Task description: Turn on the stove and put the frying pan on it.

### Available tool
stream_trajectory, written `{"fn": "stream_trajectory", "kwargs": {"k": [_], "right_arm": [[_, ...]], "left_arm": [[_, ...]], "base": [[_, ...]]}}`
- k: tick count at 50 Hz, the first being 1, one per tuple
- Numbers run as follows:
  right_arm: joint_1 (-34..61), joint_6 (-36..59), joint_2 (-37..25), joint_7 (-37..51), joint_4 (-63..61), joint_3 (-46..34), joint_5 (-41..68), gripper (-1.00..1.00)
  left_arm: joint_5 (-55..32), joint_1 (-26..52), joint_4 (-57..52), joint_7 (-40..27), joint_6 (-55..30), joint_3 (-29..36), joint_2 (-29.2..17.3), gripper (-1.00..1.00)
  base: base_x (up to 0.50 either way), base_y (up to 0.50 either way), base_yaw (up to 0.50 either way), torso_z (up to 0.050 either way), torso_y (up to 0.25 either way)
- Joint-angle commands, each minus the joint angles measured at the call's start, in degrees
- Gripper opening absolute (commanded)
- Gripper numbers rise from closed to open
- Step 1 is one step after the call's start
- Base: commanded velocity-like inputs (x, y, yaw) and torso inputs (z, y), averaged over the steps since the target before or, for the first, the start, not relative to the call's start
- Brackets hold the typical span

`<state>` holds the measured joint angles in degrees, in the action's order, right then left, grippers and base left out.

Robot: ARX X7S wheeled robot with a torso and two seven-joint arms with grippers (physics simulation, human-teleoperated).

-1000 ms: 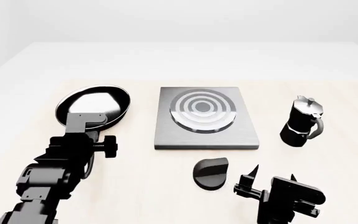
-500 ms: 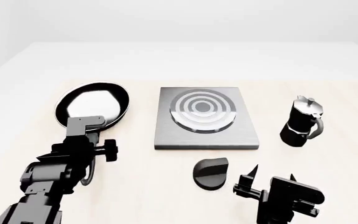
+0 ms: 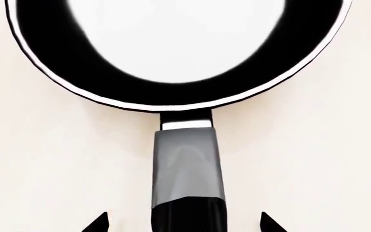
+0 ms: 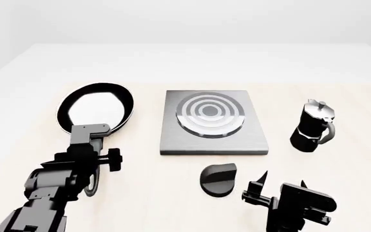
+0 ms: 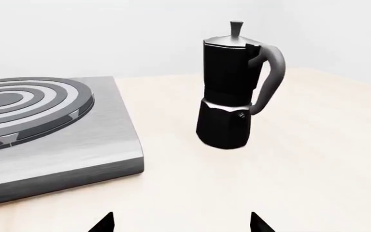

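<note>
My left arm has drawn back along the frying pan's [image 4: 96, 108] handle; my left tool [image 3: 183, 223] hovers spread, straddling that handle. The pan rests on the table [image 4: 140, 188] left of the stove [image 4: 212, 122]. My right tool [image 5: 181, 223], spread, stays near the knob [image 4: 218, 179].

Blocky black arms, pointed pincer [image 4: 281, 186] tips

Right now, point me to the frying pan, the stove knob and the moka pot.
frying pan [image 4: 95, 104], head view, glossy inside of the pan.
stove knob [image 4: 218, 180], head view, top of the black knob.
moka pot [image 5: 227, 96], right wrist view, middle of the black body.
</note>
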<state>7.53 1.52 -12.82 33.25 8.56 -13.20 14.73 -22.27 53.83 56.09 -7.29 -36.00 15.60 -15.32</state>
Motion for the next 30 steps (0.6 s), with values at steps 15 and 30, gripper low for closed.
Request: {"fn": "stream_trajectory", "kwargs": {"k": [15,30], "right_arm": [[0.15,0.42,-0.25,0.56,-0.5,-0.55,0.37,1.0],[0.11,0.46,-0.53,0.58,-0.46,-0.94,0.59,1.0]], "left_arm": [[0.91,0.07,4.91,0.73,1.84,0.62,0.66,-1.0],[-3.11,-5.56,-25.9,-3.32,-11.0,0.19,-3.46,-1.0]], "base": [[0.0,0.0,0.0,0.0,0.0],[0.0,0.0,0.0,0.0,0.0]]}}
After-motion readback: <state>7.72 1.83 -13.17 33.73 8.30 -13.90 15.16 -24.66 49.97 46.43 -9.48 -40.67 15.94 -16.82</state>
